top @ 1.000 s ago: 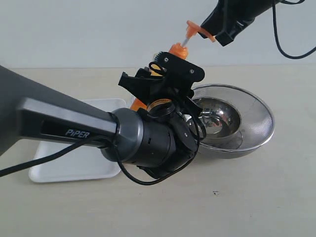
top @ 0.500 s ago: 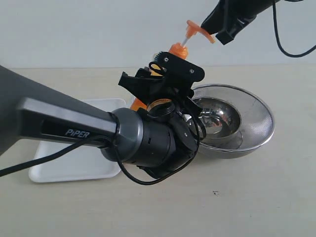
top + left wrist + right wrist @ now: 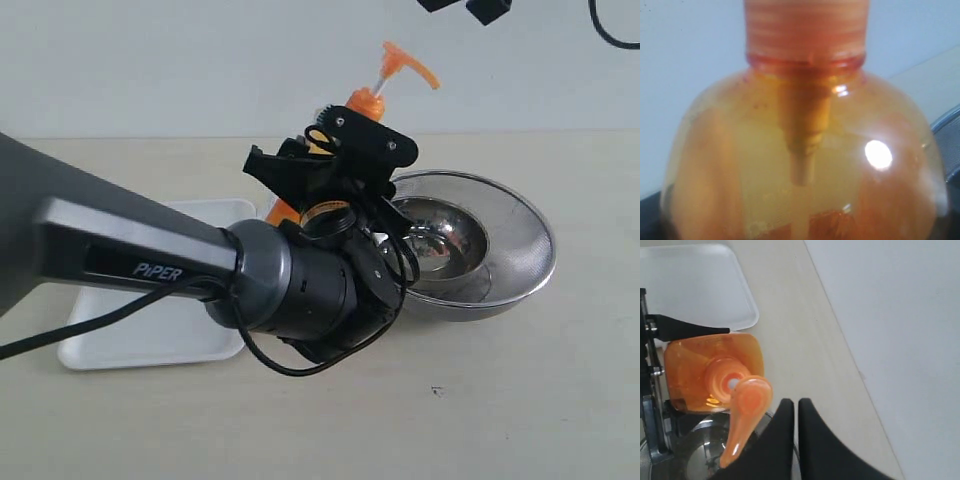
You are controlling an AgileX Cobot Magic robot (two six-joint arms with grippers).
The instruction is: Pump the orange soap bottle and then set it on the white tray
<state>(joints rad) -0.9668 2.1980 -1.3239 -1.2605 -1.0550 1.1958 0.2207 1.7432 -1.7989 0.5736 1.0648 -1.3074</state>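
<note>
Gripping claw: left gripper [image 3: 325,160], its black jaws pressed on opposite sides of the orange soap bottle [image 3: 695,365]
Bottle place: between the white tray [image 3: 150,335] and the steel bowl [image 3: 500,265], just right of the tray's far right corner and not on it; whether its base touches the table [image 3: 520,400] cannot be told
Bottle pose: tilted, top leaning right
Pump head [image 3: 405,62]: raised on its white stem, spout pointing right, nothing touching it
Right gripper [image 3: 796,405]: at the top edge of the exterior view, above the pump and apart from it; fingers drawn almost together with a thin slit between, nothing held
Left wrist view: filled by the bottle's orange shoulder and collar
</note>
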